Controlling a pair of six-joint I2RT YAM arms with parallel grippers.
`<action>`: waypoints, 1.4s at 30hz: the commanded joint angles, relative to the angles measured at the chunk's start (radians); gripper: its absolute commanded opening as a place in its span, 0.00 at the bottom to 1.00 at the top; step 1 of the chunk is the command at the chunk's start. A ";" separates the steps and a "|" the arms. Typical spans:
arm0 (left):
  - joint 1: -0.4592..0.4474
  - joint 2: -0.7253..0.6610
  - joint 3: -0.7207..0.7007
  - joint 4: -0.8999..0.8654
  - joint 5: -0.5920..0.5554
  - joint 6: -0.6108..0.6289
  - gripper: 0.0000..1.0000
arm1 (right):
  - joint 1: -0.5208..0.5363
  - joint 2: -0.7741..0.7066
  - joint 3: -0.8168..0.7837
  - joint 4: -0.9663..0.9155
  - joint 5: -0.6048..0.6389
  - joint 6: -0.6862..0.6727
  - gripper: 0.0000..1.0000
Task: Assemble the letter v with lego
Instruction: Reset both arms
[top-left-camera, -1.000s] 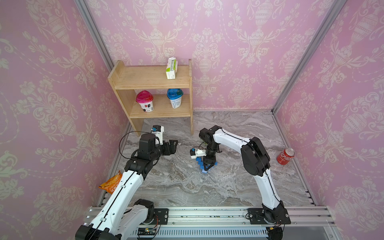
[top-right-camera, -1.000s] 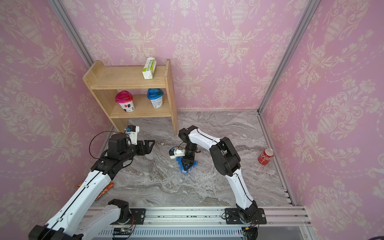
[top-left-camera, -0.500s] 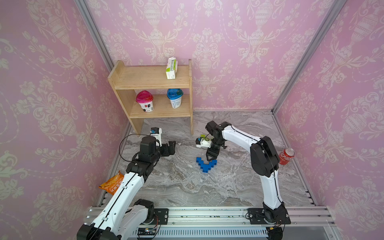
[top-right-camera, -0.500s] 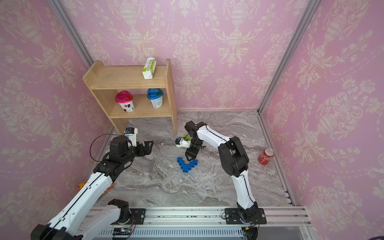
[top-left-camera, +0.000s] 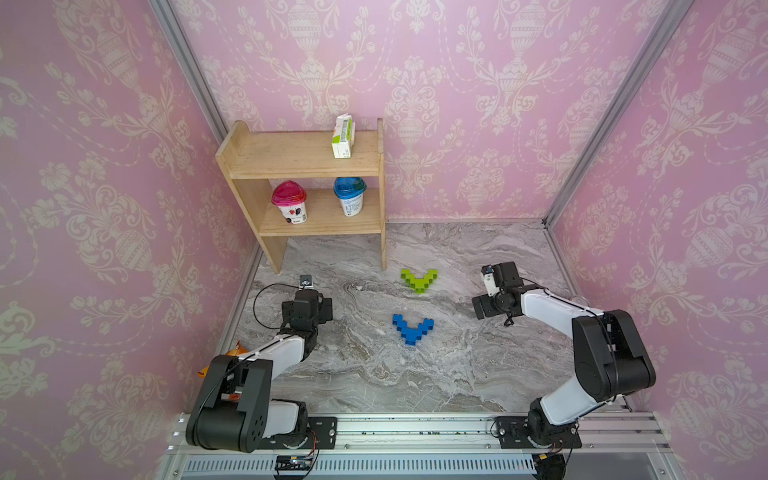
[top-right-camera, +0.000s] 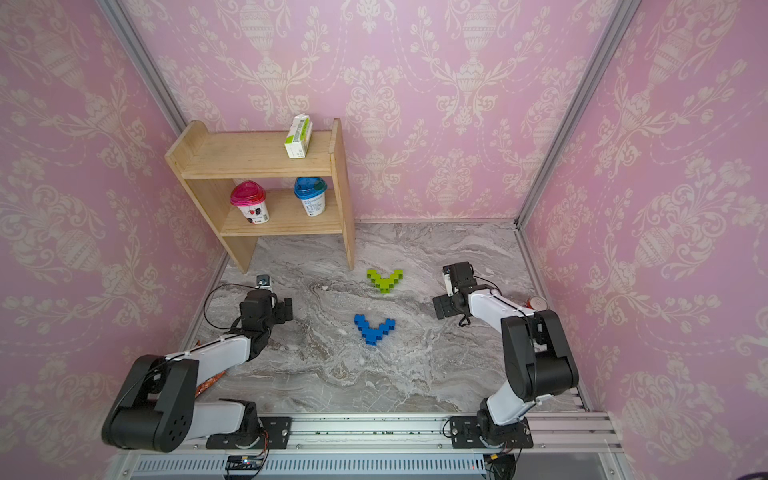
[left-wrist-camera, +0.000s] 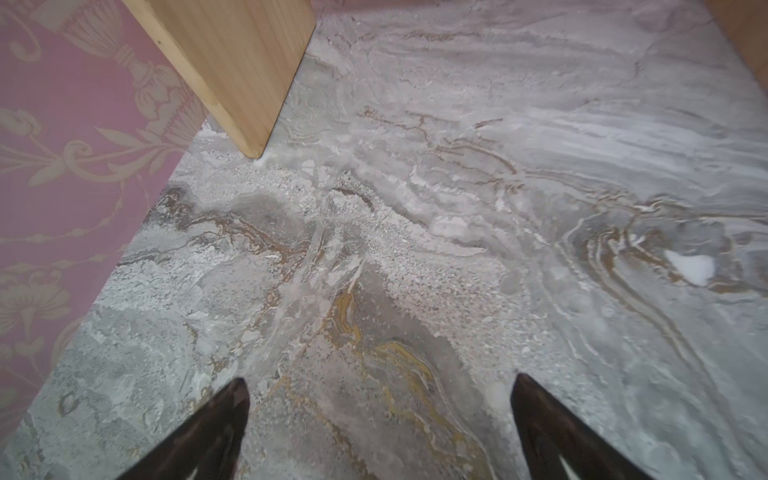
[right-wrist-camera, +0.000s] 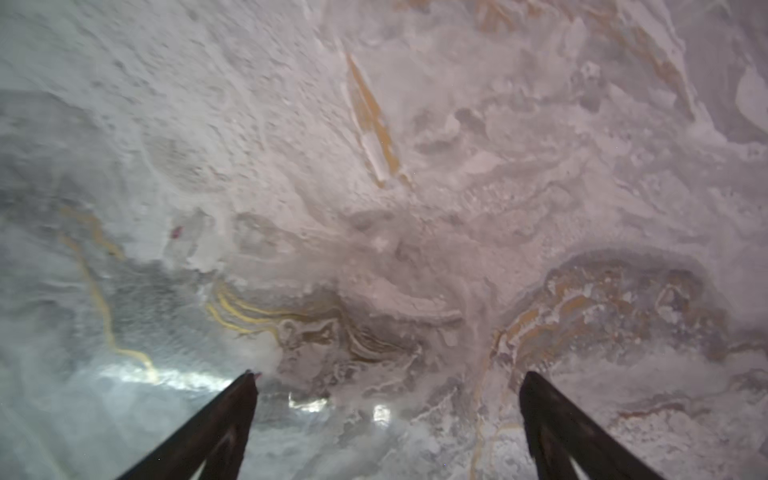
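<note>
The lego lies flat at mid-bench (top-left-camera: 374, 374). The lime-green lego V (top-left-camera: 419, 280) is farther and the blue lego V (top-left-camera: 412, 328) nearer, well apart, so each reads as a separate letter. The left jaws and right jaws are spread wide and empty, one set on each side, clear of the bricks. The assembly appears complete. Print on the carton (top-left-camera: 343, 137) and on the pink-lidded cup (top-left-camera: 289, 203) and blue-lidded cup (top-left-camera: 350, 199) on the wooden shelf (top-left-camera: 307, 166) is too small to read.

Pink damask-papered walls (top-left-camera: 457, 104); grey marble-pattern floor (top-left-camera: 374, 374); two-tier wooden shelf (top-left-camera: 299, 160) against back wall, left.
</note>
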 joint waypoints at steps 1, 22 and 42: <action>0.017 0.061 0.014 0.223 -0.030 0.063 0.99 | -0.001 -0.037 -0.055 0.259 0.057 0.052 1.00; 0.102 0.267 -0.043 0.601 0.142 0.045 0.99 | -0.138 -0.093 -0.419 1.029 -0.119 0.103 1.00; 0.101 0.267 -0.043 0.601 0.142 0.044 0.99 | -0.119 -0.096 -0.406 0.998 -0.096 0.090 1.00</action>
